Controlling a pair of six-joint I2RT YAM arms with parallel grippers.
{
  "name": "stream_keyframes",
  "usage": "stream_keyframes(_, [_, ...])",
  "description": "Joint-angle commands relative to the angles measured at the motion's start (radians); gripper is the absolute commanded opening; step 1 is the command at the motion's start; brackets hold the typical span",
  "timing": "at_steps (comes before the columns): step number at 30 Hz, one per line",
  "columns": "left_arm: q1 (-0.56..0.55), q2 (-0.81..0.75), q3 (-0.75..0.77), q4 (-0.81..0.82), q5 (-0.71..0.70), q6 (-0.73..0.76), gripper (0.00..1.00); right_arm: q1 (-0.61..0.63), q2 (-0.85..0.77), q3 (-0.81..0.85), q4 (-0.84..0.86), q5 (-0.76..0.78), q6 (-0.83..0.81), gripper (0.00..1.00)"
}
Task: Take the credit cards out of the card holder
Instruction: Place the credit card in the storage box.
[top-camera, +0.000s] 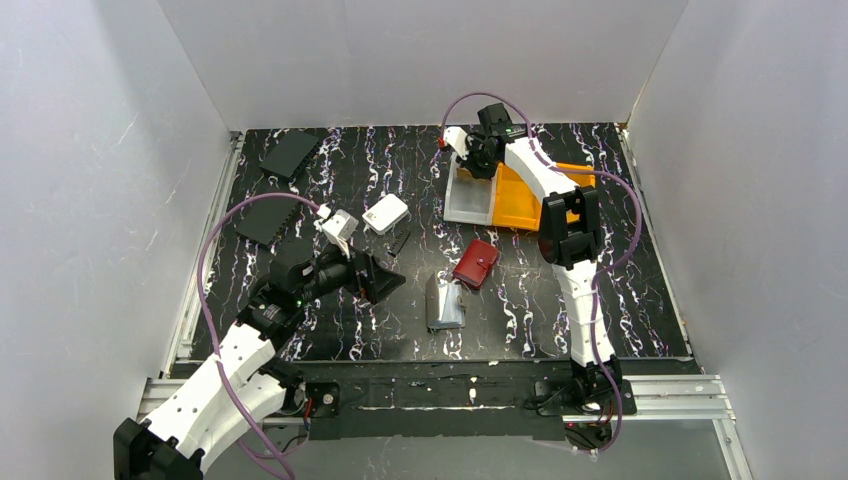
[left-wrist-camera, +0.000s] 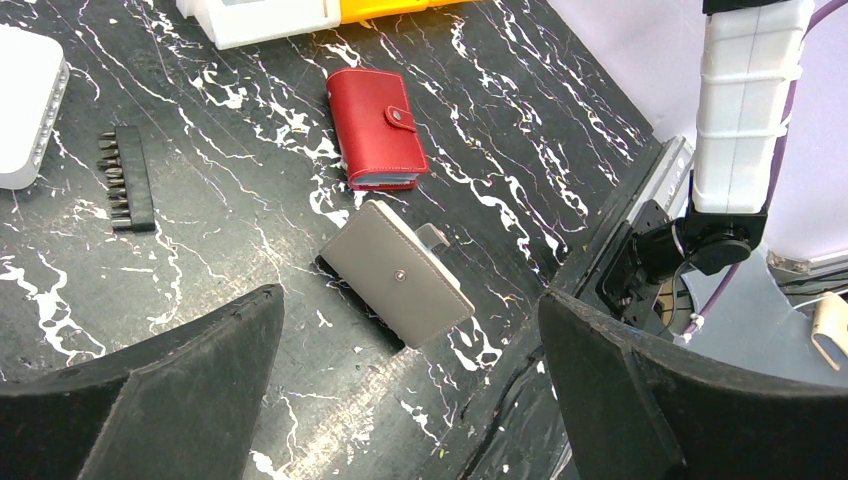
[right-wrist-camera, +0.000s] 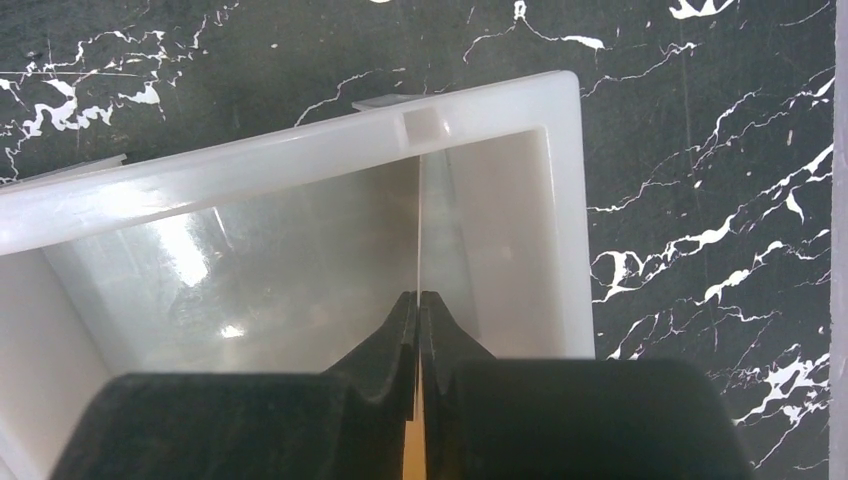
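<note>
We see the left gripper (top-camera: 378, 277) with its two black fingers (left-wrist-camera: 170, 400) spread wide and nothing between them. The small grey-taupe leather-like folding card holder (left-wrist-camera: 398, 275) stands tilted and partly open on the black, white-veined table (left-wrist-camera: 240, 240). It is ahead of the fingertips, in line with the gap between them and apart from both. Its outer side faces the gripper, its snap stud shows, and its tab sticks out at the edge away from the fingers. Just beyond it, farther from the fingers, lies a red leather-like wallet (left-wrist-camera: 375, 130) with its tab snapped down. Out past the finger on the left of the wrist view sit a black strip of screwdriver bits (left-wrist-camera: 125, 180) and a small white rounded box (left-wrist-camera: 25, 105).

The right gripper (right-wrist-camera: 418, 296) has its black fingers (right-wrist-camera: 385, 350) pressed nearly together on a thin card (right-wrist-camera: 420, 225). We see the card edge-on as a pale line reaching out past the fingertips, and orange shows in the slit between the fingers. Below the fingertips is a white translucent plastic bin (right-wrist-camera: 300, 150), with the card's edge over its inside near one corner. An orange plastic bin (top-camera: 520, 205) sits just beside the white one.
</note>
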Motion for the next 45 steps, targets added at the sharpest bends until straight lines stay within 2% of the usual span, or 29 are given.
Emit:
stream_keyframes(1, [0.005,-0.007,0.021,0.004,-0.002,0.003,0.98,-0.004,-0.010,0.051,-0.020,-0.041,-0.027,0.07])
stream_keyframes(10, [0.004,-0.010,0.018,0.006,-0.002,0.000,0.98,-0.004,-0.017,0.059,-0.048,-0.059,-0.053,0.06])
stream_keyframes(24, [0.005,-0.002,0.019,0.009,0.001,-0.003,0.98,-0.004,-0.001,0.064,-0.030,-0.007,-0.060,0.21])
stream_keyframes(45, [0.005,0.003,0.021,0.012,0.001,-0.012,0.98,-0.004,-0.030,0.027,0.073,0.073,-0.032,0.30])
